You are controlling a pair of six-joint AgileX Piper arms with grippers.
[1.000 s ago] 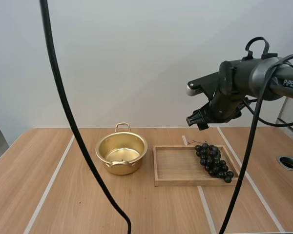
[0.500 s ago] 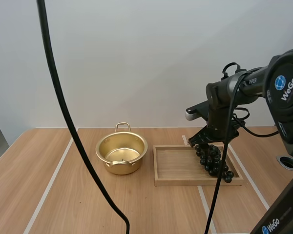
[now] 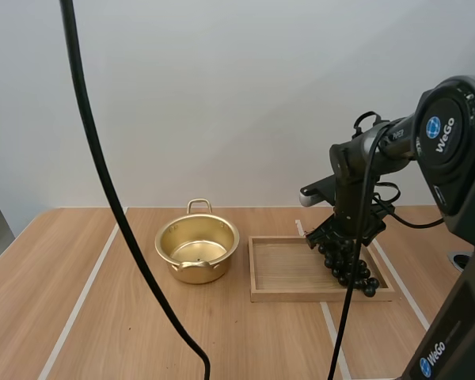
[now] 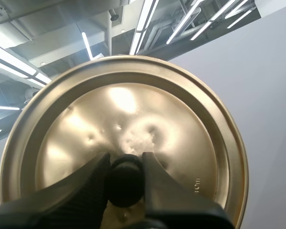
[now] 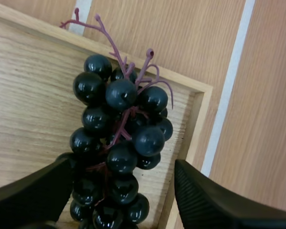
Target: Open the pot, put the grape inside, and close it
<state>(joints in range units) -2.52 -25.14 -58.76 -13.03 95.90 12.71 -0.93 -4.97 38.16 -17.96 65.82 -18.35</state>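
pot (image 3: 197,252) on table (image 3: 103,317), left of tray (image 3: 289,279) | grapes (image 5: 121,157) in tray, at right end

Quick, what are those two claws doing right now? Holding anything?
Left gripper: shut, holding the lid by its knob.
Right gripper: open, fingers either side of the grapes.

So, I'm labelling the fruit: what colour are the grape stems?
Reddish-purple stems among black grapes, clearest in the right wrist view.
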